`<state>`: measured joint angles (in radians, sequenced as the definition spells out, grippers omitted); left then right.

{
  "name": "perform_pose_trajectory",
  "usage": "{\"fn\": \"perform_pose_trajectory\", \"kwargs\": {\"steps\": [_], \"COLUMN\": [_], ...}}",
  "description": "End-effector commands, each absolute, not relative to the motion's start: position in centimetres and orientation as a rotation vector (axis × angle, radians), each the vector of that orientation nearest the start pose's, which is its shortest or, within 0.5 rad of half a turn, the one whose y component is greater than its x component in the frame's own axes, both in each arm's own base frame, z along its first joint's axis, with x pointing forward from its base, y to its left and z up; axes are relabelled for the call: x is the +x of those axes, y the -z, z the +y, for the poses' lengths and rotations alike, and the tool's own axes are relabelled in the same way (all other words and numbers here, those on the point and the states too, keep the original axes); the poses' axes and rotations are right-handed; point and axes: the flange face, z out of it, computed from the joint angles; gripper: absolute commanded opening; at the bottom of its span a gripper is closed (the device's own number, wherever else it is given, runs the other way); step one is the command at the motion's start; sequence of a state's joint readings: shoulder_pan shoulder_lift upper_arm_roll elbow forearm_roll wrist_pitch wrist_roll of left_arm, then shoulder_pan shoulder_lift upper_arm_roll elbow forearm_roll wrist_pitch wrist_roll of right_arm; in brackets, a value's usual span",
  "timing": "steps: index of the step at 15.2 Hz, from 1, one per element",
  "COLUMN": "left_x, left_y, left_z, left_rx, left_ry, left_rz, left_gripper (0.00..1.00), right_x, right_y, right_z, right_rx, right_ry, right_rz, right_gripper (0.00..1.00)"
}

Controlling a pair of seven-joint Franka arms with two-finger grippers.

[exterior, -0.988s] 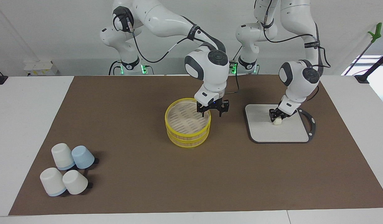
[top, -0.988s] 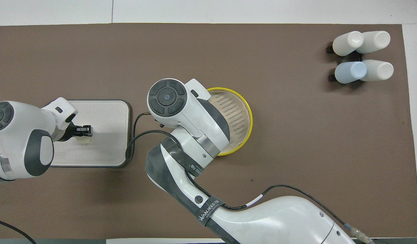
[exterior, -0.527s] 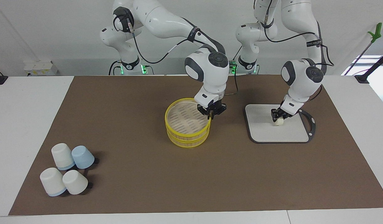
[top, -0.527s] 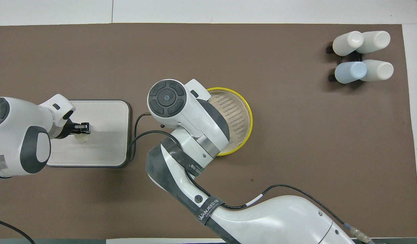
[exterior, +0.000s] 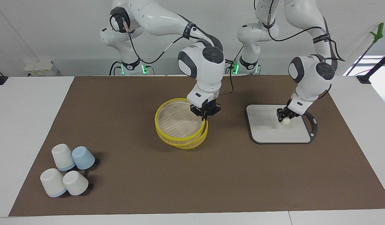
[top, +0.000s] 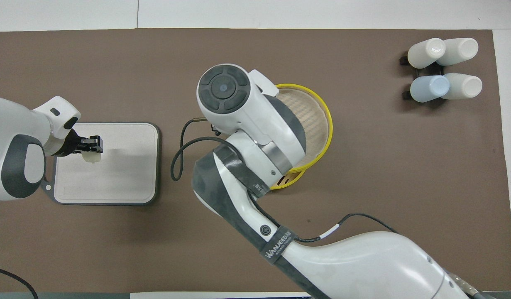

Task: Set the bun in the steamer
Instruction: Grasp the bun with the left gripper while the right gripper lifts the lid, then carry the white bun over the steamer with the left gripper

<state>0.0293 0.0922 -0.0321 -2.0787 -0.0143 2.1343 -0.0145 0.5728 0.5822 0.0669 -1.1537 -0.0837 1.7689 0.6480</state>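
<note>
The steamer [exterior: 187, 143] stands mid-table. My right gripper [exterior: 205, 113] is shut on the rim of its yellow-rimmed slatted lid [exterior: 176, 122] and holds it tilted, raised off the basket. In the overhead view the lid [top: 311, 120] shows past my right arm, the basket's edge [top: 292, 179] shows below it, and the gripper itself is hidden. My left gripper [exterior: 284, 116] is shut on the cream-white bun [exterior: 286, 122] and holds it just above the grey square board [exterior: 267, 134]. It also shows in the overhead view [top: 91, 142] with the bun [top: 91, 157].
Several upturned white and pale-blue cups [exterior: 67, 170] stand at the right arm's end of the brown mat, farther from the robots; they also show in the overhead view [top: 444, 68]. The board [top: 114, 182] lies at the left arm's end.
My right gripper closed on the lid's rim and lifted it, tilting and shifting it toward the right arm's end. My left gripper raised the bun off the board.
</note>
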Motion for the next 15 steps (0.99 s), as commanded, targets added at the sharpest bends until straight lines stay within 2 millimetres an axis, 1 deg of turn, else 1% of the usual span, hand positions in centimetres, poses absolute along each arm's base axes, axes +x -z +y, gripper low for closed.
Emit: {"fn": "perform_pose_trajectory", "kwargs": {"steps": [1, 2, 4, 5, 7, 8, 9, 11, 13, 14, 15], "left_x": [58.1, 58.4, 58.6, 58.8, 58.8, 58.8, 58.8, 58.2, 56.7, 55.6, 55.4], "left_y": [-40.1, -41.0, -42.3, -42.3, -43.9, -44.3, -45.4, -47.1, -48.0, -48.0, -48.3], "left_z": [-1.4, -2.3, -5.7, -7.5, -12.2, -14.5, -17.0, -22.7, -28.1, -30.7, -32.3], "left_rx": [-3.138, -3.137, -3.134, -3.128, -3.121, -3.118, -3.124, -3.132, -3.139, -3.143, -3.154], "left_ry": [-0.111, -0.108, -0.101, -0.113, -0.120, -0.128, -0.120, -0.105, -0.105, -0.113, -0.111], "left_rz": [-0.066, -0.090, -0.143, -0.176, -0.216, -0.243, -0.284, -0.356, -0.425, -0.450, -0.486], "left_gripper": [0.42, 0.42, 0.42, 0.42, 0.42, 0.42, 0.42, 0.42, 0.42, 0.42, 0.42], "right_x": [59.8, 60.2, 60.9, 61.2, 61.6, 61.8, 61.7, 62.3, 63.0, 63.5, 64.0], "right_y": [-51.6, -52.6, -53.6, -54.4, -55.2, -56.2, -56.3, -56.2, -56.2, -56.2, -56.2], "right_z": [39.0, 37.6, 35.0, 33.7, 31.4, 30.3, 29.9, 28.4, 26.7, 25.5, 24.2], "right_rx": [-3.132, -3.135, -3.149, -3.150, -3.160, -3.156, -3.155, -3.165, -3.170, -3.166, -3.161], "right_ry": [0.116, 0.118, 0.100, 0.099, 0.070, 0.093, 0.090, 0.081, 0.077, 0.073, 0.069], "right_rz": [-0.040, -0.054, -0.104, -0.128, -0.151, -0.165, -0.185, -0.174, -0.147, -0.156, -0.166], "right_gripper": [0.00, 0.00, 0.00, 0.00, 0.00, 0.00, 0.00, 0.00, 0.00, 0.00, 0.00]}}
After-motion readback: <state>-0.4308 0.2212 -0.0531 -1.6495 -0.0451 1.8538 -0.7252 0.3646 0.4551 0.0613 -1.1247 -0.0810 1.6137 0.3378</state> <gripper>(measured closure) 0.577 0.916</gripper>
